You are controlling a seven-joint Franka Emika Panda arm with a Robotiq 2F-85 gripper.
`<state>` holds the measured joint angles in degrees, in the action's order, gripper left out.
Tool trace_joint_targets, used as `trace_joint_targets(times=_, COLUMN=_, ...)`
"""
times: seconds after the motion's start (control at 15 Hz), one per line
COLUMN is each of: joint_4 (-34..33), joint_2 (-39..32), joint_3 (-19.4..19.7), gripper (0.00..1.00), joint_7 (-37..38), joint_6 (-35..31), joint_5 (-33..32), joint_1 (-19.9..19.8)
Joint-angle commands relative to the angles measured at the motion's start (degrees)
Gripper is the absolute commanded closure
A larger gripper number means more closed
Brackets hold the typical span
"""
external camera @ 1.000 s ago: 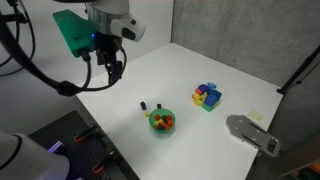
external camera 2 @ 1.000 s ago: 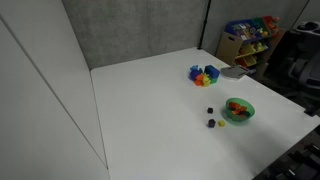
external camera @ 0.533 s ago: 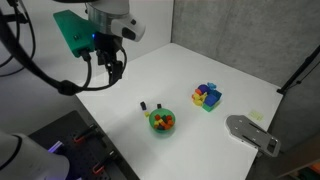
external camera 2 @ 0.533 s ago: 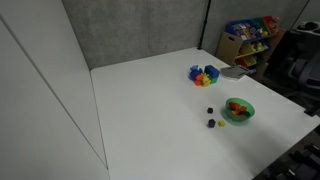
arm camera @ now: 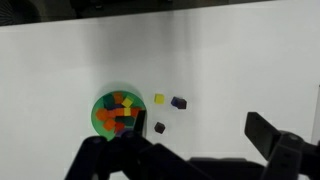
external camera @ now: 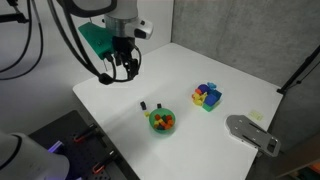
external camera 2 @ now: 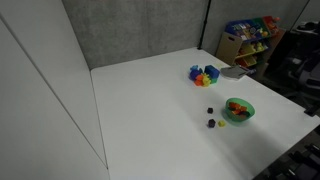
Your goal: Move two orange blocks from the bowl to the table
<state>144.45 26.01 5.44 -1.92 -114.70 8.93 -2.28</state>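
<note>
Grey wall, white worktop [external camera: 222, 68]. In the bowl [arm camera: 96, 116], orange blocks [arm camera: 118, 101] look light, rigid; pinch opposite flat faces. At bowl's 11 o'clock, gripper [external camera: 124, 68] hangs, fingers apart.

No readable text, labels, brands or numbers anywhere.

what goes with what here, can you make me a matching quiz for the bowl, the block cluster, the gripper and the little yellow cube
Things:
1. green bowl
2. block cluster
3. gripper
4. small yellow cube

Places or states:
A. in the air, jaws apart, away from the bowl
B. lone piece on the table, right next to the bowl
C. holds orange blocks
D. blue, yellow and red, standing apart from the bowl

Pairs: 1-C, 2-D, 3-A, 4-B
</note>
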Motion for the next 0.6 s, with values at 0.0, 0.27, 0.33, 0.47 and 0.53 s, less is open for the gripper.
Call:
trace_joint_targets(times=0.0, joint_4=-0.9, joint_2=-6.0, joint_3=-1.6, gripper=0.0, joint_7=1.3, joint_6=-6.6, joint_5=-1.4, joint_1=-0.5)
trace_joint_targets(times=0.27, joint_4=-1.9, joint_2=-13.5, joint_3=-1.8, gripper=0.0, joint_7=2.0, joint_6=-13.8, joint_5=-3.1, joint_1=-0.8)
trace_joint_targets(times=0.33, joint_4=-2.3, joint_2=-15.4, joint_3=-1.8, gripper=0.0, joint_7=2.1, joint_6=-15.4, joint_5=-3.7, joint_1=-0.9)
trace_joint_targets(times=0.47, joint_4=-3.0, joint_2=-19.1, joint_3=-1.7, gripper=0.0, joint_7=2.4, joint_6=-18.6, joint_5=-4.8, joint_1=-0.9)
trace_joint_targets(times=0.53, joint_4=-3.4, joint_2=-21.2, joint_3=-1.8, gripper=0.0, joint_7=2.7, joint_6=-20.5, joint_5=-5.5, joint_1=-0.9)
